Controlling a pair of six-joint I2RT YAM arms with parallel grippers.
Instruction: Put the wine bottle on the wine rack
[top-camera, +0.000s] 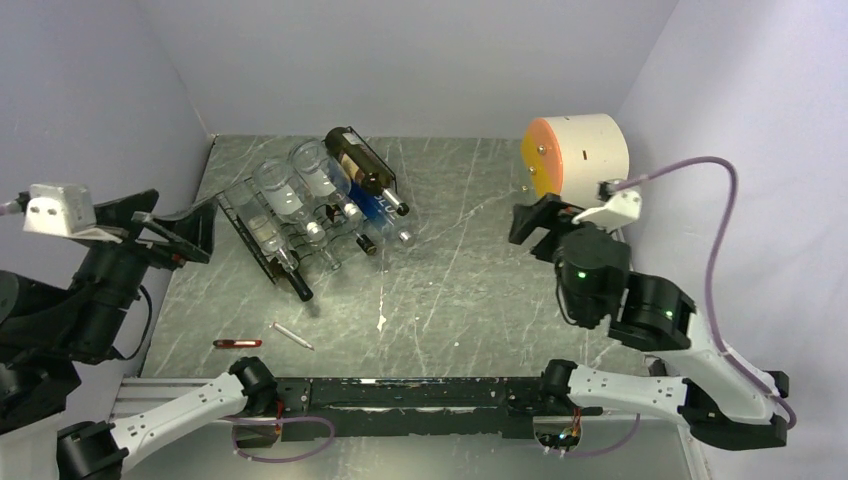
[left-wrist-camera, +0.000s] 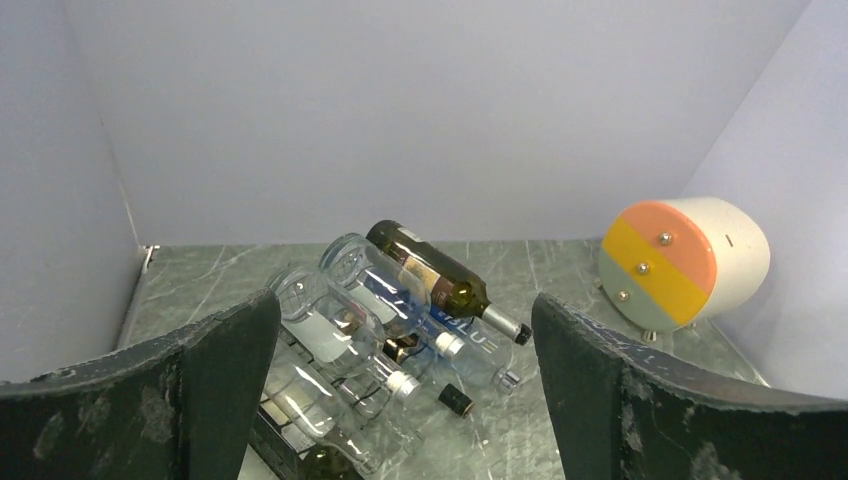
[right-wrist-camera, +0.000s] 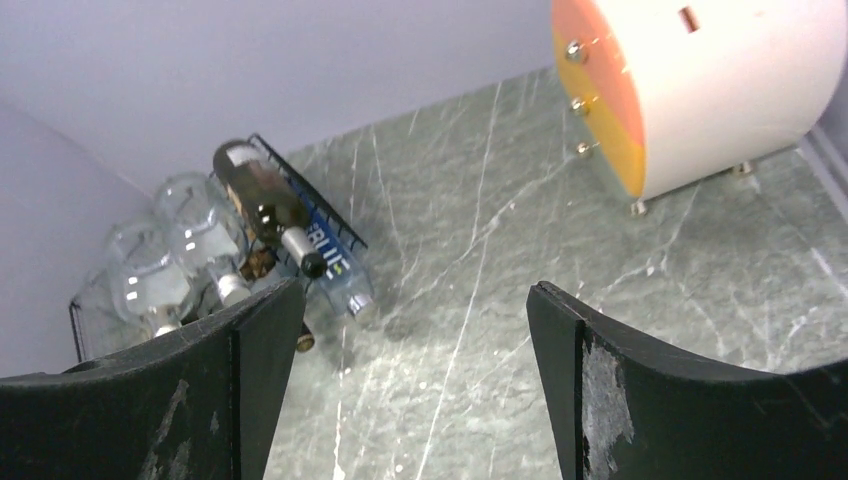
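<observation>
The black wire wine rack stands at the back left and holds several bottles lying on their sides. A dark green wine bottle with a brown label lies on top at the rack's right end, neck toward the table's middle. It also shows in the left wrist view and the right wrist view. Clear bottles lie beside and under it. My left gripper is open and empty, just left of the rack. My right gripper is open and empty, well right of the rack.
A white drum with an orange and yellow face stands at the back right, just behind my right gripper. A red pen and a pale stick lie near the front left. Walls close in the left, back and right.
</observation>
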